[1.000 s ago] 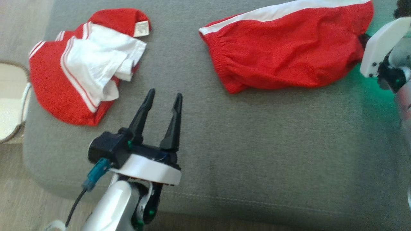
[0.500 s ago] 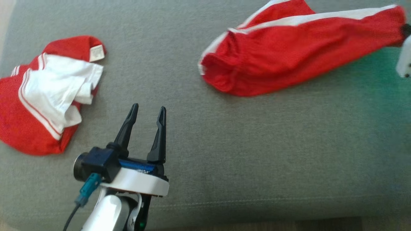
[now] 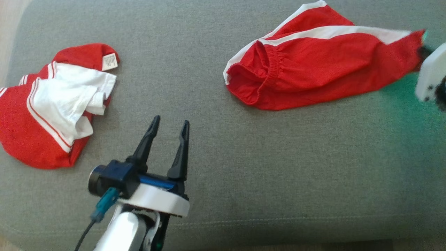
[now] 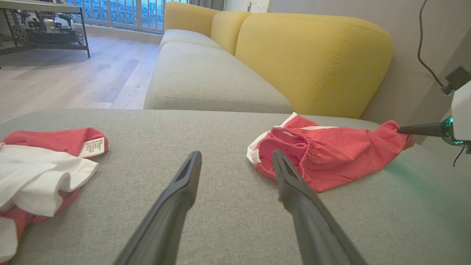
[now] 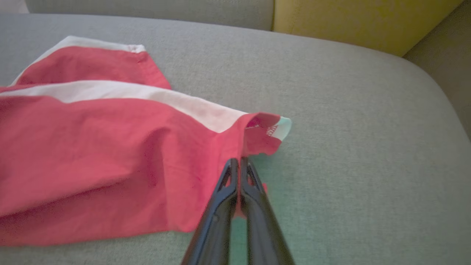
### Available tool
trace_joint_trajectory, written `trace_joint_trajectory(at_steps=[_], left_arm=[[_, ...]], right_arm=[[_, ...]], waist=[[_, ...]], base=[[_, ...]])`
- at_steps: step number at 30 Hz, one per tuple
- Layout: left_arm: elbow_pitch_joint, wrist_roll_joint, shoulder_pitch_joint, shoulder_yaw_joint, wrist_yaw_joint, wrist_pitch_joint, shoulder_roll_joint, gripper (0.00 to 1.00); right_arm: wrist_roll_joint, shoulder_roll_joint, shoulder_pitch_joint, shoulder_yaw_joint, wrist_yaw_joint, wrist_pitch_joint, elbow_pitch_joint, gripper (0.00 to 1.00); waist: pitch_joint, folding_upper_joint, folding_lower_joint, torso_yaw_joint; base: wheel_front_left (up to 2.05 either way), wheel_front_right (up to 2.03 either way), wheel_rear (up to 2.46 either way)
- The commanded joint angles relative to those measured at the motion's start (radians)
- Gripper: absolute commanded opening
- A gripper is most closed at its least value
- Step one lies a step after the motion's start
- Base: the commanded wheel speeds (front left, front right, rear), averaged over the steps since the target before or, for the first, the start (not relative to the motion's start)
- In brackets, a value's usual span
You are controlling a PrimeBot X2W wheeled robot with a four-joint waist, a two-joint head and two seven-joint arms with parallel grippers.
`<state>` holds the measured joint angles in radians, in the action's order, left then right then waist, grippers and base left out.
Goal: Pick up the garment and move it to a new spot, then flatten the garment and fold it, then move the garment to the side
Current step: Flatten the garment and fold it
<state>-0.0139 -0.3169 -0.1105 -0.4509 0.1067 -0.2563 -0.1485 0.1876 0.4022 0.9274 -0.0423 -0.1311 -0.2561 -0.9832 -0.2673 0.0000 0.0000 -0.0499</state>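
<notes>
The grey cushion (image 3: 278, 167) is coarse, matt woven fabric with a stitched seam along its front edge. On it the red shorts (image 3: 313, 69) are thin matt cloth with a puckered elastic waistband, and the red-and-white garment (image 3: 21, 139) near its left edge is the same soft cloth, bearing a small printed label (image 3: 110, 62). The left gripper (image 3: 171, 121) has matt dark plastic-looking fingers (image 3: 146, 143) above a glossy white shell (image 3: 156, 204); the floor (image 4: 73, 73) is pale wood

Crumpled garment (image 3: 21, 139) cut by left edge; right gripper (image 3: 422, 52) mostly cropped.
</notes>
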Motion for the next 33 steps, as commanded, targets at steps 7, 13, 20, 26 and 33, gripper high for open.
trace_joint_trajectory(at_steps=[7, 13, 20, 26, 33], left_arm=[[0.010, 0.018, -0.131, 0.006, -0.022, 0.027, 0.004, 1.00], [0.026, 0.016, -0.175, 0.001, -0.031, 0.056, -0.001, 1.00], [0.027, 0.007, -0.202, -0.014, -0.050, 0.101, -0.011, 1.00], [0.052, 0.012, -0.280, -0.053, -0.089, 0.174, -0.012, 1.00], [0.203, 0.048, -0.501, -0.123, -0.126, 0.341, 0.038, 1.00]], right_arm=[[0.131, 0.034, -0.193, -0.070, 0.000, -0.072, 0.286, 0.00], [0.264, 0.055, -0.502, -0.023, 0.000, -0.208, 0.713, 0.00], [0.258, -0.017, -0.849, 0.102, 0.000, -0.361, 1.085, 0.00], [0.183, -0.139, -0.976, 0.206, 0.000, -0.375, 1.219, 1.00], [0.139, -0.230, -1.001, 0.200, 0.000, -0.351, 1.258, 1.00]], waist=[[0.004, 0.0000, 0.0000, 0.049], [-0.002, 0.0000, 0.0000, 0.120], [-0.024, 0.0000, 0.0000, 0.186], [-0.057, 0.0000, 0.0000, 0.228], [-0.107, 0.0000, 0.0000, 0.271]], base=[[0.00, 0.00, 0.00], [0.00, 0.00, 0.00], [0.00, 0.00, 0.00], [0.00, 0.00, 0.00], [0.00, 0.00, 0.00]])
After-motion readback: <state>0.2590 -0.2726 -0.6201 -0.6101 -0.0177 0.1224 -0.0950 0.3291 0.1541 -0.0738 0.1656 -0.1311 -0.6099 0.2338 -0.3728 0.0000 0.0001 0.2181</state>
